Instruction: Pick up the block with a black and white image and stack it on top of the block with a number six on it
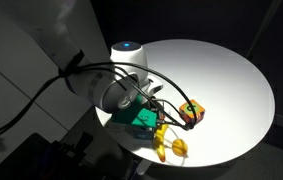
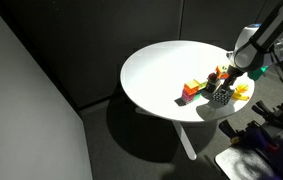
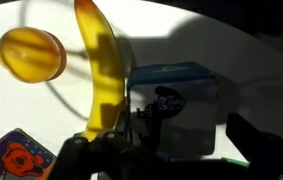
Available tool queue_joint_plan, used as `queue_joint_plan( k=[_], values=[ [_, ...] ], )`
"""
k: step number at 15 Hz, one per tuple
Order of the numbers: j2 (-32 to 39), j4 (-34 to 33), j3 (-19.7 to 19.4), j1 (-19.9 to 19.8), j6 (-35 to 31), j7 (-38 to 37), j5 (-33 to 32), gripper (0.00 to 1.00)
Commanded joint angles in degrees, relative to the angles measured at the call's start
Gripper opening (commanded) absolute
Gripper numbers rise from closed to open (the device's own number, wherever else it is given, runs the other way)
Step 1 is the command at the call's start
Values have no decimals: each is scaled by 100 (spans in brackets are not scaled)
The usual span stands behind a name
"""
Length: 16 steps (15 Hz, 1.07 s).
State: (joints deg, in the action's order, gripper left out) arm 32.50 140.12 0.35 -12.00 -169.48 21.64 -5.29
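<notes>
In the wrist view the block with a black and white image (image 3: 181, 95) stands on the white table, its white face with a black figure towards me and one side blue. My gripper (image 3: 171, 150) is open, with one dark finger on each side of this block and low over it. In both exterior views the gripper (image 1: 149, 108) (image 2: 224, 88) hangs low at the table's edge and this block shows below it. A red-orange block (image 1: 192, 112) (image 2: 193, 90), which I take for the number six block, stands a short way off; its number is not legible.
A yellow banana-shaped toy (image 3: 101, 70) lies just beside the image block, with a round orange-yellow toy (image 3: 31, 55) beyond it. A blue and orange picture block (image 3: 16, 160) sits at the lower left. Yellow toys (image 1: 171, 148) lie near the round table's rim (image 1: 251, 125).
</notes>
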Motion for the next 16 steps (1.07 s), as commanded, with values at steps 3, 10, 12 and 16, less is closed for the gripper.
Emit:
queue_joint_plan(
  k=[3, 10, 12, 16],
  values=[
    [390, -292, 33, -71, -74, 34, -276, 100],
    [565, -420, -85, 13, 41, -149, -279, 59],
    [435, -382, -64, 0, 100, -179, -251, 53],
    [217, -360, -49, 8, 217, -293, -198, 29]
  ],
)
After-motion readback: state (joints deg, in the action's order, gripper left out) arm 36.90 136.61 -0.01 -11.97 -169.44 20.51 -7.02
